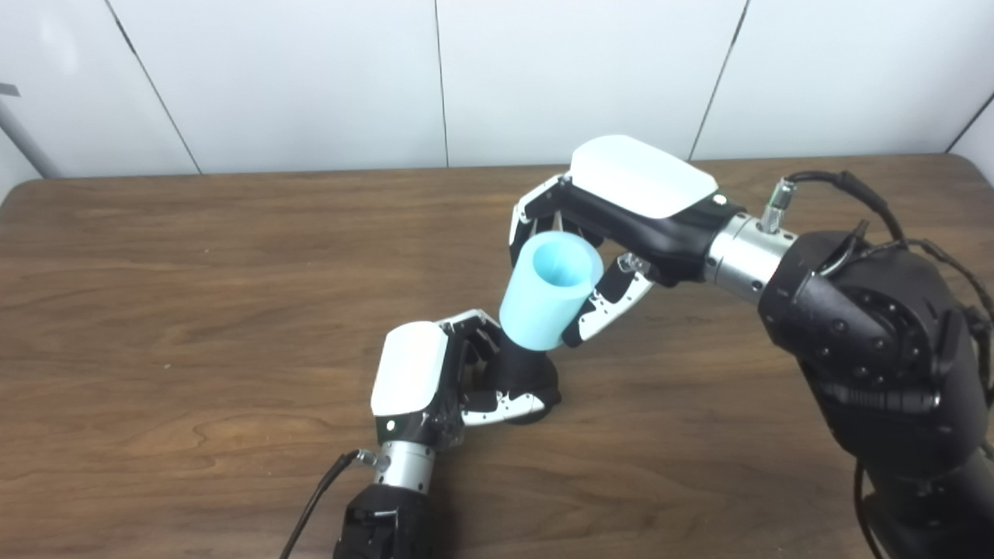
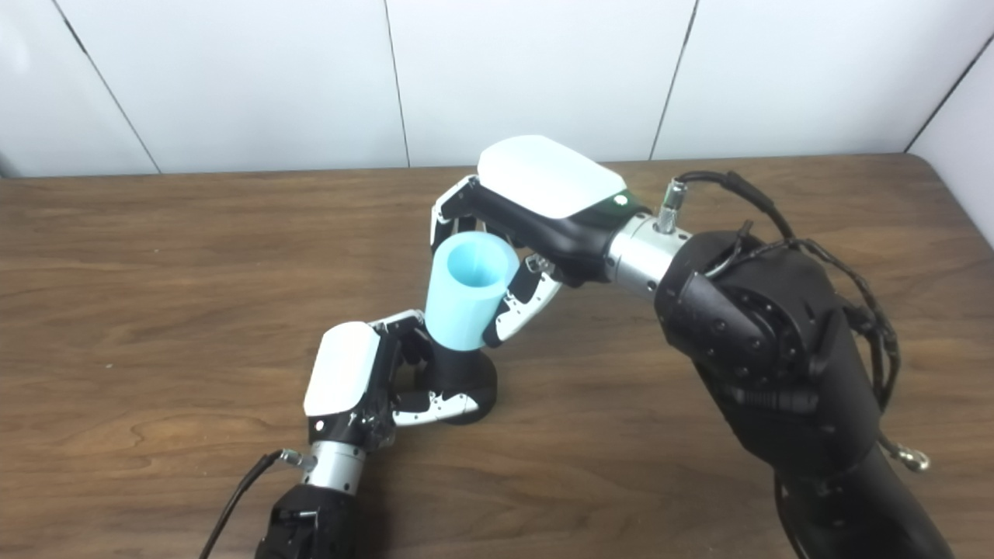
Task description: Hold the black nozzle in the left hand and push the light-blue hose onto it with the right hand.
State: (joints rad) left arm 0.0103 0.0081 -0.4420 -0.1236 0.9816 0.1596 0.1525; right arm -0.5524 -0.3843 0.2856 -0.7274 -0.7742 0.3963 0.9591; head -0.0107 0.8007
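Observation:
The black nozzle [image 1: 528, 376] stands on the wooden table near the front centre. My left hand [image 1: 435, 384] is shut around its base, fingers and thumb wrapped on it. The light-blue hose [image 1: 550, 291], a short open tube, sits tilted on top of the nozzle, its lower end over the nozzle's top. My right hand [image 1: 621, 213] is shut on the hose, fingers behind it and thumb in front. The same shows in the right eye view: nozzle [image 2: 462, 380], hose [image 2: 470, 291], left hand [image 2: 361, 380], right hand [image 2: 536, 210]. The nozzle's tip is hidden inside the hose.
The brown wooden table [image 1: 194, 310] runs to a white panelled wall [image 1: 311, 78] at the back. My right forearm [image 1: 870, 334] with its cables fills the right side. A cable [image 1: 311, 497] trails from my left wrist at the front edge.

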